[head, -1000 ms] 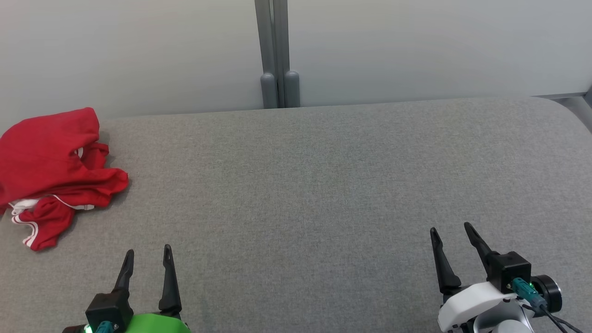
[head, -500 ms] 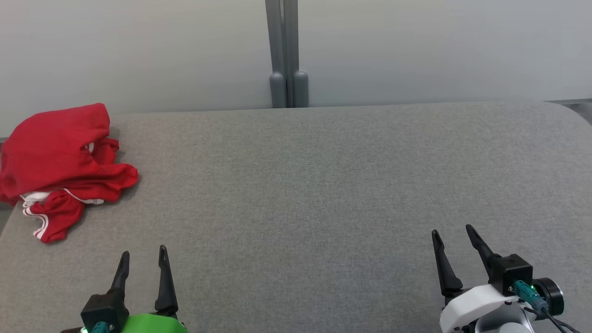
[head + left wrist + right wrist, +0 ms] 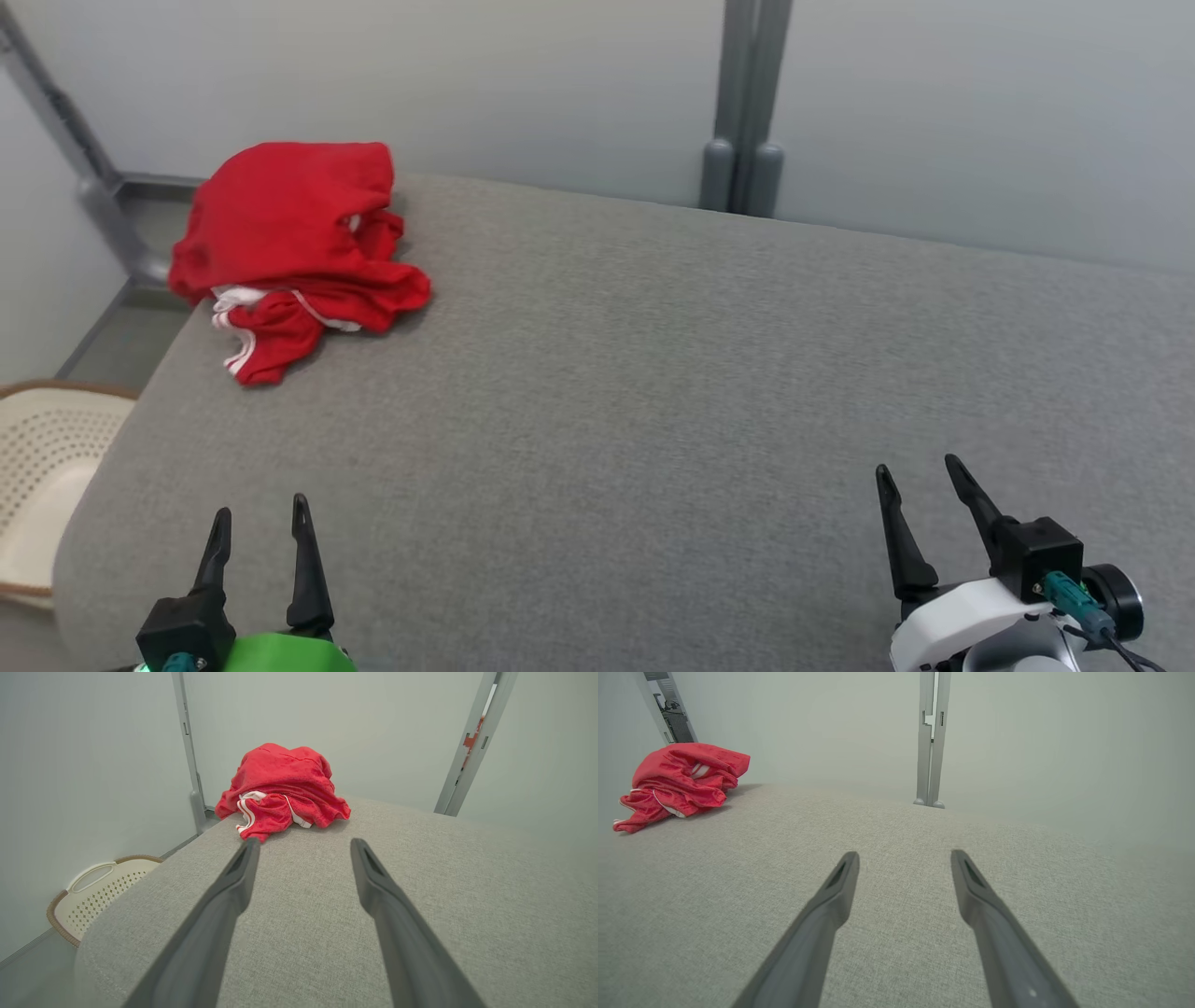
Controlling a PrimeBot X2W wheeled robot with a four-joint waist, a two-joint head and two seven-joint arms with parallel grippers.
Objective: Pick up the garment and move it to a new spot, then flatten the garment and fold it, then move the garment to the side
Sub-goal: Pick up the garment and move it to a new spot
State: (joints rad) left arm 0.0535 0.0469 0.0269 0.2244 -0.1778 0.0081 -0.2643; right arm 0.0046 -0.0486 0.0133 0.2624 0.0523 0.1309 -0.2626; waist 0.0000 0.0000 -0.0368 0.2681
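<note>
A crumpled red white-striped garment (image 3: pixel 289 233) is lying on the grey fabric counter (image 3: pixel 653 373); the left tool (image 3: pixel 261 505) and right tool (image 3: pixel 916 464) are hanging with fingers apart.

Red garment (image 3: pixel 289 233) with white trim, crumpled in a heap, at the far left corner of the grey surface (image 3: pixel 653 392)

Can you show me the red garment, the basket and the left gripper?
garment (image 3: pixel 285 210), head view, on its upper red fold.
basket (image 3: pixel 105 889), left wrist view, on its perforated wall.
left gripper (image 3: pixel 261 505), head view, midway between its fingertips.
</note>
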